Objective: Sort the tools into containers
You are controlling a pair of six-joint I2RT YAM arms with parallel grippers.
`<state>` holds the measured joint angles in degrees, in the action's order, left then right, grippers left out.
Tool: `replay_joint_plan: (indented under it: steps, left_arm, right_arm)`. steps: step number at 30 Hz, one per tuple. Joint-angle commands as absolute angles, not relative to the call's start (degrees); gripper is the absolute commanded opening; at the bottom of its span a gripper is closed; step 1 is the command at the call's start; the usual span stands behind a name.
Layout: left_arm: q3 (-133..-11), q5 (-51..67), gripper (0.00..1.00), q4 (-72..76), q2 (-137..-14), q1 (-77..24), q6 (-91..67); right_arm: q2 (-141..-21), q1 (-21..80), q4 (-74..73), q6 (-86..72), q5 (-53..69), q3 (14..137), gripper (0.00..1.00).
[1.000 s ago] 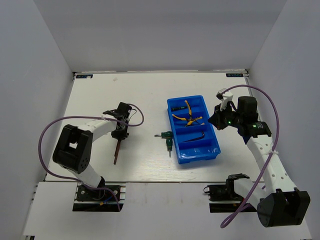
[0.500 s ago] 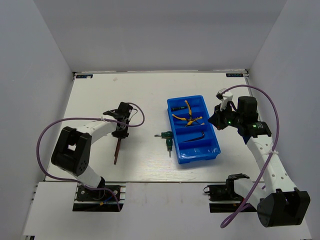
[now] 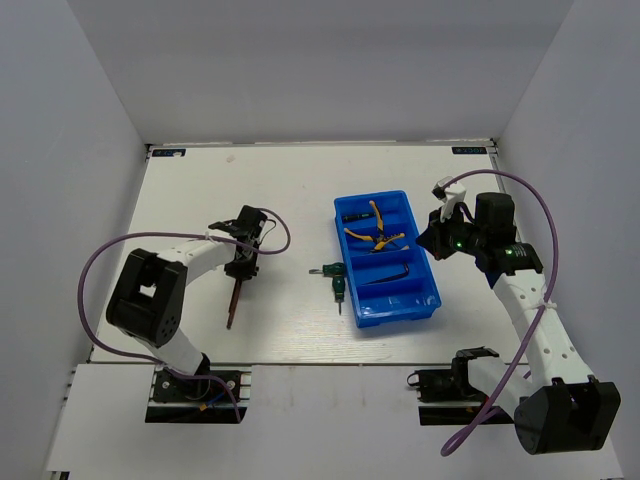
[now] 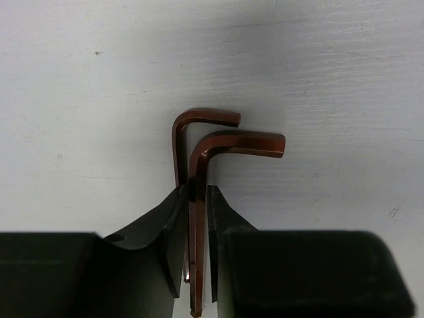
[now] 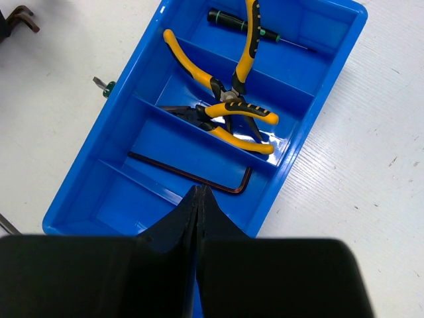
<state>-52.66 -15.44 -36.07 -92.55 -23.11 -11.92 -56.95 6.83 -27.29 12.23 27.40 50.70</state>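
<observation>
The blue tray (image 3: pixel 370 196) holds two yellow-handled pliers (image 3: pixel 378 238), a thin screwdriver (image 3: pixel 355 215) and one hex key (image 3: pixel 390 275). The stubby green-black tool (image 3: pixel 338 283) lies on the table just left of the tray. My left gripper (image 3: pixel 243 268) is low on the table, left of centre. In the left wrist view it (image 4: pixel 195 192) is part open around a brown hex key (image 4: pixel 232 142), with a thinner hex key (image 4: pixel 199 116) close beside it. The long shaft (image 3: pixel 233 305) trails toward the near edge. My right gripper (image 3: pixel 432 240) is shut and empty at the tray's right side (image 5: pixel 200 192).
In the right wrist view the tray's right rim (image 5: pixel 318 112) runs diagonally, with the pliers (image 5: pixel 232 106), hex key (image 5: pixel 192 173) and screwdriver (image 5: pixel 245 25) inside. The green-black tool (image 5: pixel 103 86) peeks out beyond the left wall. White walls enclose the table.
My left gripper has shifted very slightly at the hex key. The right arm and the tools in the tray have not moved.
</observation>
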Motion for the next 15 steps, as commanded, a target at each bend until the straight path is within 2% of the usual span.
replay_joint_plan:
  steps: [1, 4, 6, 8, 11, 15]
  left_arm:
    - [-53.3, -13.4, 0.27, -36.7, -92.6, -23.5, -12.1]
    - [-53.3, -10.6, 0.21, -36.0, -92.6, -23.5, -11.6]
    - [-52.8, -9.8, 0.21, -35.5, -93.2, -23.5, -11.1]
    - [-52.8, -7.7, 0.26, -35.5, -93.9, -23.5, -10.5]
    - [-52.8, -6.2, 0.38, -35.5, -96.2, -23.5, -9.4]
    - [-53.4, -4.9, 0.42, -36.0, -99.3, -23.5, -8.9]
  right_arm:
    - [-55.7, 6.8, -27.7, 12.5, 27.9, 50.8, 0.00]
    - [-55.5, 6.7, -27.7, 12.6, 27.9, 50.7, 0.00]
    - [-55.5, 6.7, -27.8, 12.6, 27.9, 50.8, 0.00]
    - [-55.5, 6.8, -27.8, 12.6, 27.9, 50.8, 0.00]
    - [-55.6, 6.6, -27.8, 12.6, 27.9, 50.7, 0.00]
    - [-55.7, 6.6, -27.7, 12.6, 27.8, 50.7, 0.00]
